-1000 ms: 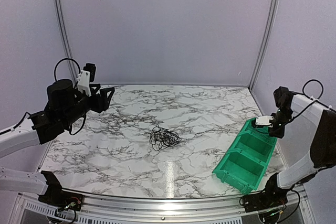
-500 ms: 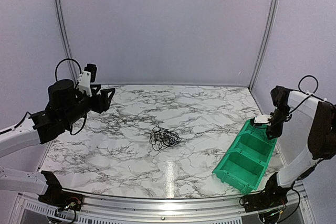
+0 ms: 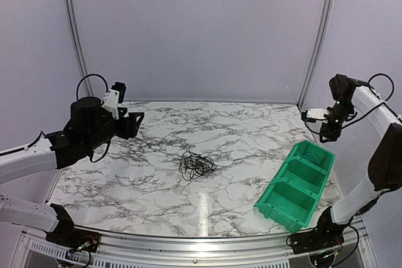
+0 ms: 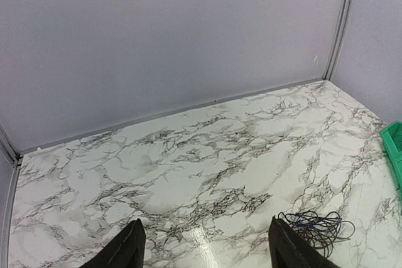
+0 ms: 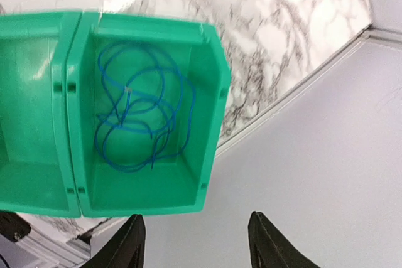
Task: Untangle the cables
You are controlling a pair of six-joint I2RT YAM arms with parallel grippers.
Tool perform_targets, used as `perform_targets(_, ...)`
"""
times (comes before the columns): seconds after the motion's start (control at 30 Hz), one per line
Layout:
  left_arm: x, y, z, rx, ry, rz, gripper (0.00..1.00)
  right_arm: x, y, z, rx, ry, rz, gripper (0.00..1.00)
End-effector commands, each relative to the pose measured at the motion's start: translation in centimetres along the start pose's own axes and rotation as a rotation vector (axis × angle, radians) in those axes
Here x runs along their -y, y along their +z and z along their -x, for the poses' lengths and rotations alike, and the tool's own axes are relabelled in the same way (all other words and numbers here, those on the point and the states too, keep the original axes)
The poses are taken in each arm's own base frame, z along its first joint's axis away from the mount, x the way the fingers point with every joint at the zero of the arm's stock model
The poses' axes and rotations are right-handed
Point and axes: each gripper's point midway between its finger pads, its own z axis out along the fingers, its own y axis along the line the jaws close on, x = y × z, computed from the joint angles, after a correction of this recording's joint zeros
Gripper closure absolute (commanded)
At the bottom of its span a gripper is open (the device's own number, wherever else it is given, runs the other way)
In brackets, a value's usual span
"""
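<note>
The right gripper [image 3: 309, 115], at about 2 o'clock from the table's centre in the overhead view, is now raised clear of the green bin [image 3: 284, 177]. Its jaws, shut a moment earlier, are parted and nothing is held. A blue cable [image 5: 139, 112] is left coiled in the bin's end compartment, so one strand appears sorted. The dark tangle [image 3: 196, 165] is still heaped mid-table. The left gripper [image 3: 135, 120] is held open and empty at 10 o'clock.

Thin black cables [image 3: 196, 165] lie in a small, loopy tangle at mid-bench [image 3: 251, 130]. A blue cable [image 5: 141, 114] lies loosely coiled in the green bin's [image 5: 144, 200] end compartment.
</note>
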Motion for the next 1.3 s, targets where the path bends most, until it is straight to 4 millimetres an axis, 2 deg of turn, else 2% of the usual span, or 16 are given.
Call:
perform_targets(0.0,1.6,2.4,-2.7,-0.128,-0.02,-0.054,0.3,-0.6,-1.8,7.9,0.248,0.039,0.003,0.44)
perform_targets(0.13,5.0,4.5,-5.7,-0.275,-0.056,-0.204,0.34,-4.4,-2.8,17.1,0.473,-0.062,0.026,0.45)
perform_targets(0.27,6.9,6.5,-8.1,-0.387,-0.146,-0.261,0.36,-8.9,-3.4,25.2,0.688,-0.074,0.191,0.5)
perform_targets(0.4,8.1,8.3,-10.9,-0.492,-0.244,-0.258,0.37,-13.3,-2.4,31.4,0.769,-0.121,0.312,0.55)
perform_targets(0.5,9.5,8.9,-12.3,-0.528,-0.267,-0.267,0.37,-16.0,-1.0,34.7,0.777,-0.147,0.387,0.58)
perform_targets(0.67,10.6,9.4,-15.2,-0.585,-0.376,-0.28,0.41,-19.3,-0.5,38.7,0.815,-0.223,0.427,0.59)
perform_targets(0.77,11.7,9.4,-17.3,-0.612,-0.426,-0.339,0.44,-21.2,0.3,40.3,0.812,-0.282,0.434,0.59)
perform_targets(0.83,11.8,9.7,-18.4,-0.627,-0.438,-0.334,0.44,-22.2,0.5,41.3,0.82,-0.298,0.446,0.58)
perform_targets(1.07,11.8,10.3,-18.9,-0.599,-0.434,-0.342,0.42,-23.5,1.9,43.7,0.824,-0.297,0.446,0.58)
perform_targets(1.1,11.9,10.4,-18.9,-0.6,-0.433,-0.342,0.42,-23.4,2.2,43.9,0.818,-0.289,0.445,0.6)
perform_targets(1.17,11.9,10.6,-19.1,-0.604,-0.432,-0.344,0.42,-23.2,2.6,44.1,0.808,-0.276,0.436,0.72)
perform_targets(1.27,11.8,10.9,-19.3,-0.598,-0.432,-0.336,0.43,-22.8,2.2,44.3,0.816,-0.252,0.428,0.88)
